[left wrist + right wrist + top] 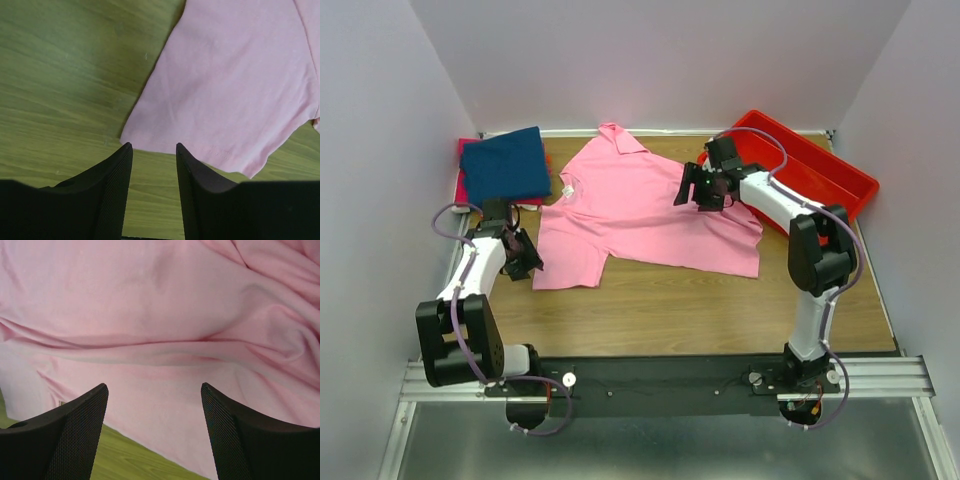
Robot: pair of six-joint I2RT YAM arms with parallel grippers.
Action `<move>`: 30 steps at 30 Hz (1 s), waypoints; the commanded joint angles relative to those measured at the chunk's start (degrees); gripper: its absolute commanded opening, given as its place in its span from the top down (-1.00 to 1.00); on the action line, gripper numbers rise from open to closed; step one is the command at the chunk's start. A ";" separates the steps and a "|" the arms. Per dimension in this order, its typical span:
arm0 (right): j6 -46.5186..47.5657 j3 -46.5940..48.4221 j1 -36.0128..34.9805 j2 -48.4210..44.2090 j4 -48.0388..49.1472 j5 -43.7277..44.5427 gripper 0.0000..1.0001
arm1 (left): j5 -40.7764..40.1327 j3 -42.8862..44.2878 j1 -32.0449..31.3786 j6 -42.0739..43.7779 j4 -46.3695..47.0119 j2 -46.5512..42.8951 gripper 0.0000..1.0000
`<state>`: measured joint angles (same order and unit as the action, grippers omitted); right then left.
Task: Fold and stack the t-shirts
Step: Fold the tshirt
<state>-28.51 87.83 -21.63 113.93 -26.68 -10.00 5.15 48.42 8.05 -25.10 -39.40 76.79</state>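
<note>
The left gripper (153,148) has fingers a little apart, empty, just beside the near left corner of the pink t-shirt (640,205). The right gripper (154,387) has fingers wide apart over that shirt's right side. The shirt lies on a wooden table (720,310) with pale walls (670,60) around. Its tiny white label (565,189) is too small to read. Its collar points left.

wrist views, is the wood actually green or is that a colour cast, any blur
Colour cast: top external shows the table brown, both wrist views tint it olive green. Left wrist: the pink t-shirt is evenly lit and fairly sharp. Right wrist: cloth folds throw soft shadows; the right gripper shows near black.
</note>
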 commanded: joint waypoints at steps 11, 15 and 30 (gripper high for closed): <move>1.53 -5.74 0.18 -6.35 -1.18 -2.39 -0.63 | -4.62 -6.76 0.12 -10.23 3.80 -1.74 0.24; 1.62 -6.44 0.10 -7.14 -1.18 -2.39 -0.64 | -6.54 -6.24 0.12 -10.14 4.94 0.20 0.24; 1.35 -8.29 0.18 -8.37 -1.27 -2.39 -0.64 | -8.84 -6.76 0.65 -9.70 5.29 1.16 0.27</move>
<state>-27.46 80.29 -21.63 107.57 -26.74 -11.51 -2.04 41.80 8.29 -34.37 -35.46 77.06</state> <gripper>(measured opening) 0.817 0.369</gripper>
